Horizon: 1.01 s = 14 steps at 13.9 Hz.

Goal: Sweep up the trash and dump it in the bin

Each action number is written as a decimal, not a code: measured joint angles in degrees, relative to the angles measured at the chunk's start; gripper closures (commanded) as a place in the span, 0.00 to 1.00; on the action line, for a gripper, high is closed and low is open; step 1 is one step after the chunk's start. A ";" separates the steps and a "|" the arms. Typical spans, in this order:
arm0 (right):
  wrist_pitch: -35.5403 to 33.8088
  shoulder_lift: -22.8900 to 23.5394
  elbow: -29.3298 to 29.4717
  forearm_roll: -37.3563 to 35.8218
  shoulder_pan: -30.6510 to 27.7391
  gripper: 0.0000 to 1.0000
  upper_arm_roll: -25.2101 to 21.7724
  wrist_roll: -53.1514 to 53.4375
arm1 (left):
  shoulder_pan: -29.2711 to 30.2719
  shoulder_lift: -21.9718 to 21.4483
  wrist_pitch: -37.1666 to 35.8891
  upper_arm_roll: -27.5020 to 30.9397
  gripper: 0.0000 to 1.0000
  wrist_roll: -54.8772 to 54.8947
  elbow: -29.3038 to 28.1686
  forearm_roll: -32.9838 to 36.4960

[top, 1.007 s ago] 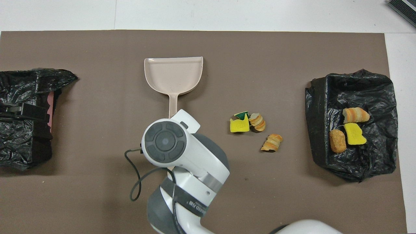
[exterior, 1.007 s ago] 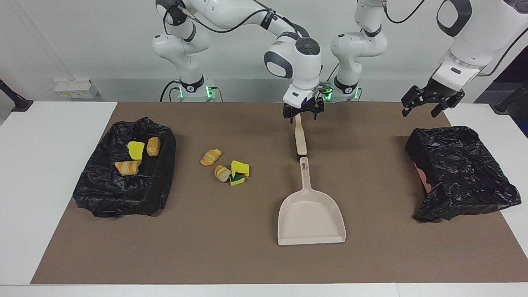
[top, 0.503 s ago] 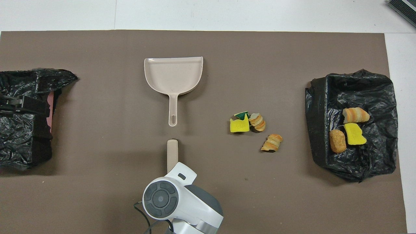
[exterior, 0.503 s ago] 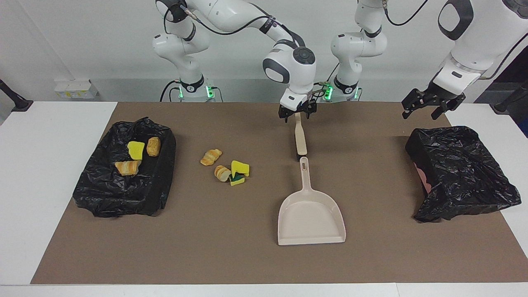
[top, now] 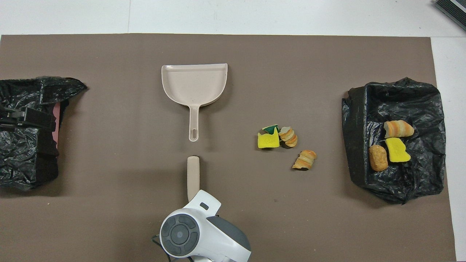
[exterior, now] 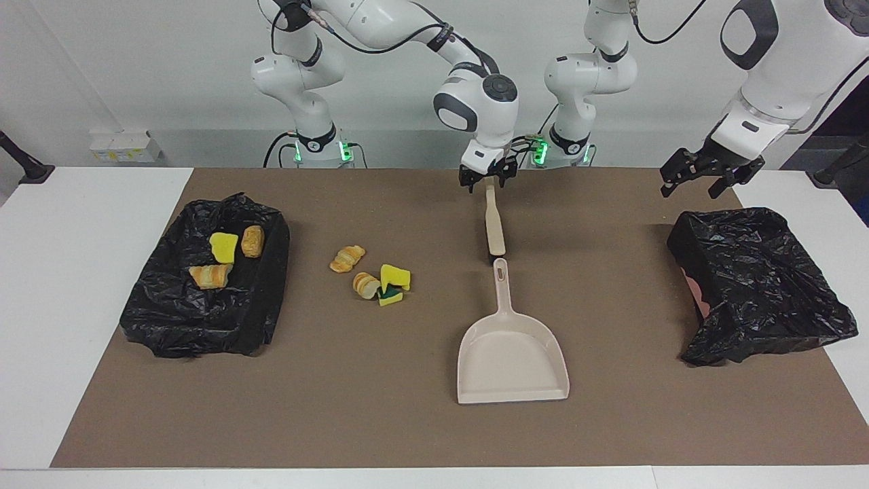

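- Step: brush pickup. Right hand (exterior: 485,180) at the brush (exterior: 494,227) handle's robot-side end; grip cannot be told.
- Left hand (exterior: 709,178) apart, waiting.
- Trash (exterior: 370,275): 4 pcs loose on table (exterior: 380,407) btwn dustpan (exterior: 512,353) & bin (exterior: 204,312); 3 in bin.
- Next: firm hold, lift, sweep.

beige dustpan (exterior: 512,356), black bin bags (exterior: 204,299), golden and yellow trash (exterior: 370,275), brown mat (exterior: 380,407).

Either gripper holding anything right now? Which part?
Right gripper sits at the robot-side end of the beige-handled brush lying on the mat; a closed grip cannot be confirmed. Left gripper is open, empty.
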 measured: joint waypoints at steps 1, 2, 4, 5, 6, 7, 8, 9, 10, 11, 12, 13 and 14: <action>0.03 -0.04 0.02 0.04 -0.01 1.00 0.00 0.11 | -1.12 0.19 0.28 -0.06 0.00 0.13 -0.13 0.00; -0.09 -0.12 0.11 0.07 -0.03 1.00 0.00 0.20 | -2.56 0.47 1.13 -0.15 0.00 0.13 -0.50 0.00; -3.05 -0.41 1.16 0.07 -0.27 1.00 -0.02 0.21 | -6.32 1.16 4.46 -0.25 0.00 -0.09 -2.46 0.00; -5.96 -0.83 2.28 0.07 -0.70 1.00 -0.02 0.21 | -8.11 1.49 6.17 -0.30 0.00 -0.59 -3.71 0.00; -8.80 -1.67 3.41 0.06 -1.42 1.00 -0.02 0.11 | -9.61 1.75 7.84 -0.35 0.00 -1.40 -4.91 0.00; -11.60 -2.99 4.23 0.07 -2.35 1.00 -0.06 -0.50 | -10.84 1.99 9.50 -0.36 0.00 -2.42 -5.93 0.00; -15.17 -4.83 4.69 0.07 -3.54 1.00 -0.14 -1.97 | -12.16 2.40 11.22 -0.34 0.00 -3.83 -6.88 0.00; -19.05 -6.86 4.85 0.45 -4.90 1.00 -0.33 -3.67 | -13.66 3.04 12.92 -0.34 0.00 -5.77 -7.61 0.00; -23.02 -9.14 4.85 1.96 -6.33 1.00 -1.14 -6.19 | -15.32 4.04 14.63 -0.35 0.00 -8.93 -8.09 0.00; -26.24 -11.49 4.83 4.19 -7.42 1.00 -2.99 -10.01 | -16.99 5.35 16.01 -0.38 0.00 -12.77 -8.34 0.00; -28.97 -13.96 4.76 6.14 -7.93 1.00 -6.02 -14.50 | -18.80 7.05 17.59 -0.41 0.00 -15.98 -8.45 0.01; -31.18 -16.29 4.55 7.20 -8.25 1.00 -9.45 -18.17 | -20.58 9.03 19.97 -0.43 0.00 -18.42 -8.49 0.08; -32.30 -17.98 4.21 7.40 -8.45 1.00 -12.45 -20.18 | -21.91 10.85 22.33 -0.46 0.00 -20.36 -8.50 0.13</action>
